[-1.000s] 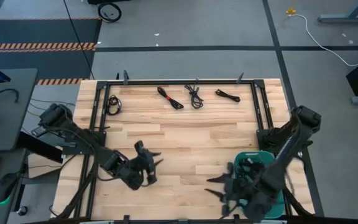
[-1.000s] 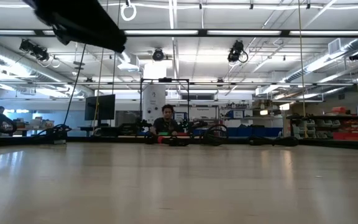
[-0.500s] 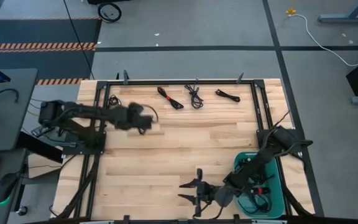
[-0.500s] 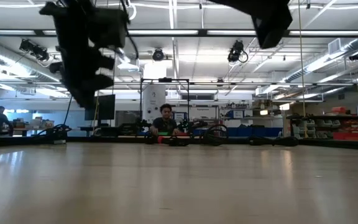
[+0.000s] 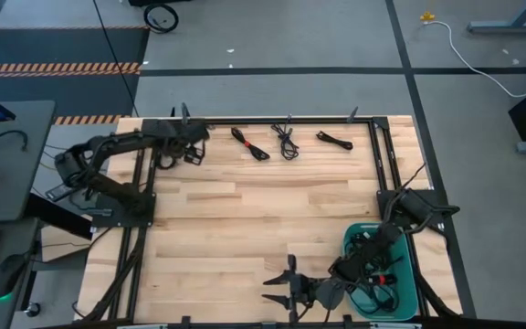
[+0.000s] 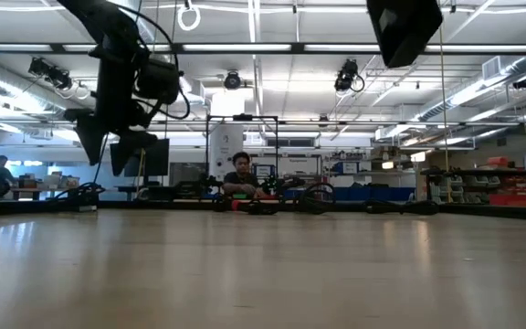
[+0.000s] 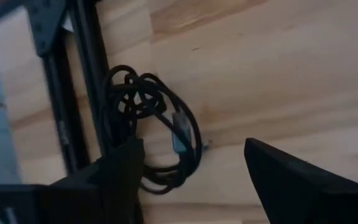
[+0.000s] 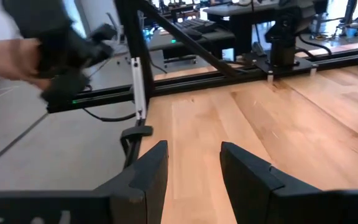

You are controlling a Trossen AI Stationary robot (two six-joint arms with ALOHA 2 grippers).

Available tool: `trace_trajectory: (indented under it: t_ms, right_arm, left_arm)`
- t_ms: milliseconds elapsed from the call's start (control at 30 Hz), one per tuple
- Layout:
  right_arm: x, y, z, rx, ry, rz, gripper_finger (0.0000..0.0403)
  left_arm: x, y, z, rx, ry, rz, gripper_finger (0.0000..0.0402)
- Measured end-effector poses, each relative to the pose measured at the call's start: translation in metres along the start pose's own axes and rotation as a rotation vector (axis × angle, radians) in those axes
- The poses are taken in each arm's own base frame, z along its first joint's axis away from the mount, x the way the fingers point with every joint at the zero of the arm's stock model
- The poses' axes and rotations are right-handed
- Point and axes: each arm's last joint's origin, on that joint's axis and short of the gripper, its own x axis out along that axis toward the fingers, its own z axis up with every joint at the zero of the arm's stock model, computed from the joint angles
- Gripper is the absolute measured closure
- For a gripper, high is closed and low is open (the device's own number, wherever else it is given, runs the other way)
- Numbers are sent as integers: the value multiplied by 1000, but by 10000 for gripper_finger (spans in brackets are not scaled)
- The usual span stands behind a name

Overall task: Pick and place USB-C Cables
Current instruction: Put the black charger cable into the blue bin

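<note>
left gripper [image 7: 191, 171]: jaws wide, empty, over coiled USB-C cable [image 7: 151, 121] on table [image 5: 263, 219] | right gripper [image 8: 194, 168]: parted, empty | no legible writing

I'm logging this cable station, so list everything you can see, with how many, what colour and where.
Cables on table: four, black, one with red ties, in a row along the far edge; the leftmost lies by the frame under the left hand.
Bin: one, green, near right corner, black cables inside.
Table: one, light wood, black frame round it.
White cord: one, on the floor beyond the table.
People: two, one seated far behind the table, one at the far left.
Left hand: open, over the leftmost cable at the far left.
Right hand: open, empty, near edge beside the bin.
</note>
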Motion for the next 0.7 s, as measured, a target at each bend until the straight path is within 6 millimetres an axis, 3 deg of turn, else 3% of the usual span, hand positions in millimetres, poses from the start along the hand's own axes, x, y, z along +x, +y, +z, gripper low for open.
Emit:
trace_trajectory:
  t_ms: [133, 433, 567, 700]
  right_arm:
    - [-4, 4, -1, -4, 2, 12, 251]
    - [-7, 8, -2, -6, 4, 22, 251]
    - [-7, 8, -2, -8, 2, 18, 251]
    - [-7, 7, -2, -8, 0, 15, 251]
  left_arm:
    - [18, 12, 6, -85, 29, -43, 122]
    - [64, 22, -13, -156, 15, -62, 165]
    - [76, 22, -23, -112, -22, -59, 218]
    - [75, 18, -25, -5, -37, -62, 303]
